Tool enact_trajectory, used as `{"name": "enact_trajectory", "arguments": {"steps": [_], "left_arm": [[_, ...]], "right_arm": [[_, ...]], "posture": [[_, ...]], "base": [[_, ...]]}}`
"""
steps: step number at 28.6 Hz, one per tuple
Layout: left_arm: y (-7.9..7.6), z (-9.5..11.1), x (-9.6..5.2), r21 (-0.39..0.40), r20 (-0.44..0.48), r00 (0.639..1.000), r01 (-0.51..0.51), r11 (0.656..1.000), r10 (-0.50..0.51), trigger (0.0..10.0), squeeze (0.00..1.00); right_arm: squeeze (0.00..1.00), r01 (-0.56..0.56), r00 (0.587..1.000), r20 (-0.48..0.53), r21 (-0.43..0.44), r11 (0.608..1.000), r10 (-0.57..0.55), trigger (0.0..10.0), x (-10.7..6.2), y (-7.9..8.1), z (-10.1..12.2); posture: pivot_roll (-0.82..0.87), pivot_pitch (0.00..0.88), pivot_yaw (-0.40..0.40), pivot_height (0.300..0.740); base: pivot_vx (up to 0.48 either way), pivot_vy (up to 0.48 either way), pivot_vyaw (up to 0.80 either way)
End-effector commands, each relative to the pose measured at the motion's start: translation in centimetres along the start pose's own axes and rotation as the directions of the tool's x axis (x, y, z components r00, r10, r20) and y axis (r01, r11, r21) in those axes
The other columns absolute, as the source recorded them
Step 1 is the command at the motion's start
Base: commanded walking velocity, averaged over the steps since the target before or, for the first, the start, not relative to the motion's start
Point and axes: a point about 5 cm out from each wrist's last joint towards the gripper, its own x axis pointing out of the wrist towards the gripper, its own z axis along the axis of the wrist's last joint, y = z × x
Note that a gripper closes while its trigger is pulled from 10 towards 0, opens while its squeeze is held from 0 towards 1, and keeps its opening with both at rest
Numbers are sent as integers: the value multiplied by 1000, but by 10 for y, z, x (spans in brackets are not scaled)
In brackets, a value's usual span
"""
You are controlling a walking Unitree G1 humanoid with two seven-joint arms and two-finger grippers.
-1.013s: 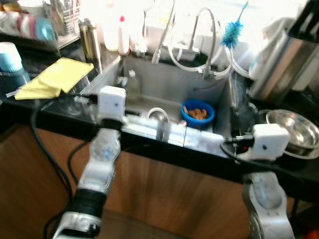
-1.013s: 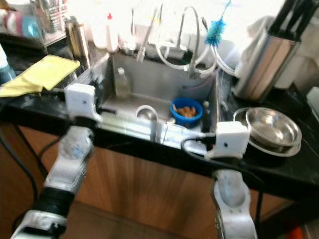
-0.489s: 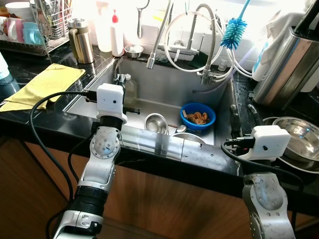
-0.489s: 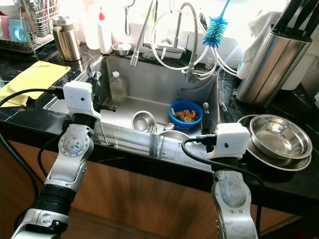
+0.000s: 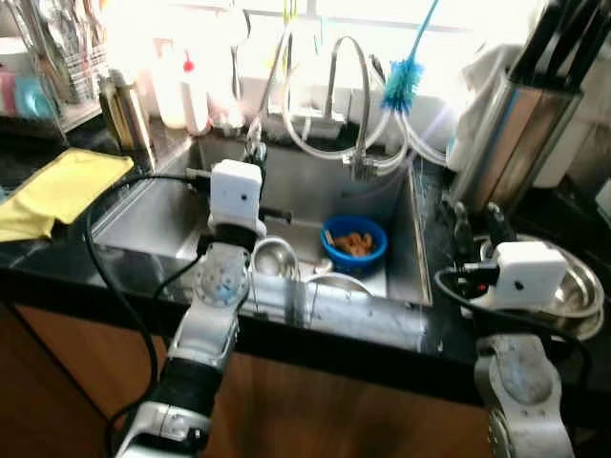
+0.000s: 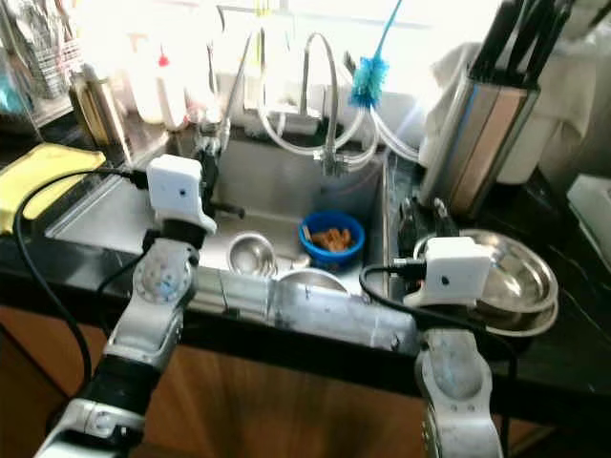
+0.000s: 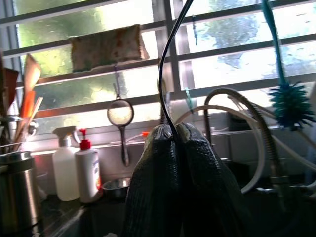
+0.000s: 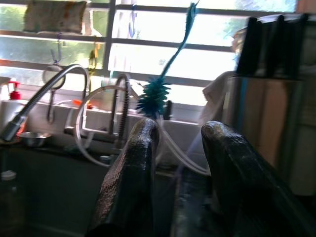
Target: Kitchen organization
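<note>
Left end effector [image 7: 177,163] pinched closed, right end effector [image 8: 180,163] spread, empty: open left before reaching the small steel bowl [image 5: 274,256] in the stainless sink [image 5: 153,215].

Home kitchen: steel sink [image 5: 401,239] set in black worktop [image 5: 57,277], tap [image 5: 358,105], blue bowl [image 5: 354,245], blue bottle brush [image 5: 403,81], dish rack [image 5: 38,57], soap bottles [image 7: 88,170], yellow cloth [image 5: 52,191], barred window [image 7: 148,74].
</note>
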Motion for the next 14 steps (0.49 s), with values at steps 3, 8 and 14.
{"name": "enact_trajectory", "arguments": {"steps": [3,8,14], "left_arm": [[-5,1,0,-17,-1,999,37,999,-37,10000,0],[-6,0,0,-24,-11,999,43,999,-43,10000,0],[-8,-3,-1,-44,-33,998,59,997,-60,10000,0]], "right_arm": [[0,-8,1000,-5,8,1000,8,10000,2,2,0],[0,-10,1000,-6,11,1000,10,10000,1,3,0],[0,-13,1000,-6,16,1000,13,10000,2,4,0]], "posture": [[80,18,-80,740],[78,19,-79,740],[78,22,-79,740]], "base": [[312,0,0],[310,0,0],[314,0,0]]}}
